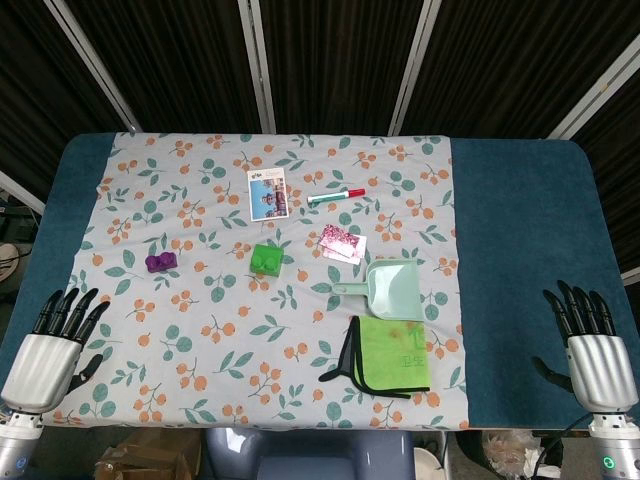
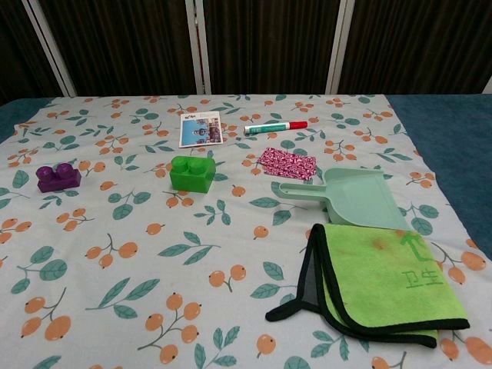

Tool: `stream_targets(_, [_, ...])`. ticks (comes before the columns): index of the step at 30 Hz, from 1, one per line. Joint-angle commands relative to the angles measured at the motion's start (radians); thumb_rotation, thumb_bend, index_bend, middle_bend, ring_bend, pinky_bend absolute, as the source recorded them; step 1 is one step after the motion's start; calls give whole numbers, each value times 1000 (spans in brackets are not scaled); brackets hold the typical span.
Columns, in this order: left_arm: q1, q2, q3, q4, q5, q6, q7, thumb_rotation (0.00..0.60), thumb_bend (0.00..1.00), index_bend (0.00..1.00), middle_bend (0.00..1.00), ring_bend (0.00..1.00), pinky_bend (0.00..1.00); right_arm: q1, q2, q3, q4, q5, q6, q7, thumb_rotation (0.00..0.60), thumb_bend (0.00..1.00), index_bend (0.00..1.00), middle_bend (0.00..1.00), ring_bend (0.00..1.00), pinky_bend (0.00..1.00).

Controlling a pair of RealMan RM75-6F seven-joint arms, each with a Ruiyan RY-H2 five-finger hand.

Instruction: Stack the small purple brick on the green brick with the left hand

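**Purple brick loose on cloth, both hands idle at near edge**

The purple brick (image 1: 160,262) lies on the left part of a floral cloth (image 1: 200,330), studs up, nothing touching it. The green brick (image 1: 266,260) sits to its right, well apart, also studs up and bare on top.

The left hand (image 1: 55,340) hovers above the near left edge of the tabletop (image 1: 520,260), fingers spread and pointing away from the robot, holding nothing. It is well apart from the purple brick, which lies ahead of it and to its right. The right hand (image 1: 590,345) hovers at the near right edge above the bare blue surface, fingers likewise apart and empty. Neither hand shows in the chest view.

Other items on the cloth: a photo card (image 1: 267,193) beyond the green brick; a marker (image 1: 336,195) to the card's right; a pink patterned packet (image 1: 342,242); a pale green dustpan (image 1: 388,288) just beside the packet; a folded green rag (image 1: 392,355) with black trim, touching the dustpan's near edge.

The tabletop is blue, with the cloth covering its left and middle. Behind it hang dark panels with pale frames.
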Motion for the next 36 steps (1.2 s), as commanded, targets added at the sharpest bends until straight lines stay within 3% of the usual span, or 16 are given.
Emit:
stream_targets(1, [-1,-2,-1,1,-3,-4,8,600,302,132,37,0,0,0,-1,-3,-3,-4,-2,-7,600,168,101,46,7,54])
stream_targets(20, [-2,8,-8,-8,-40,-22,-10,600,280,131,49,0,0,-1,-3,-10,-18,-7,-12,-34,600,167,101,46,7,54])
stream_targets(24, [-5,-2,-19,-2,-38,-9,-15,600,275,130,177,0,0,-1,-5,-13,-19,-18,-9,-33,600,167,101,46,7,54])
stream_targets(28, [-36,-63,-106,22,-124,-10,-38,600,274,160,224,0,0,0,-5,-16,-21,-18,-14,-35,600,168,101,46,7,54])
stream_targets(36, [-220,-141,-332,-22,-494,-230,74,600,272,192,244,4,0,8,-11,-24,-24,-27,-32,-40,600,167,101,46,7,54])
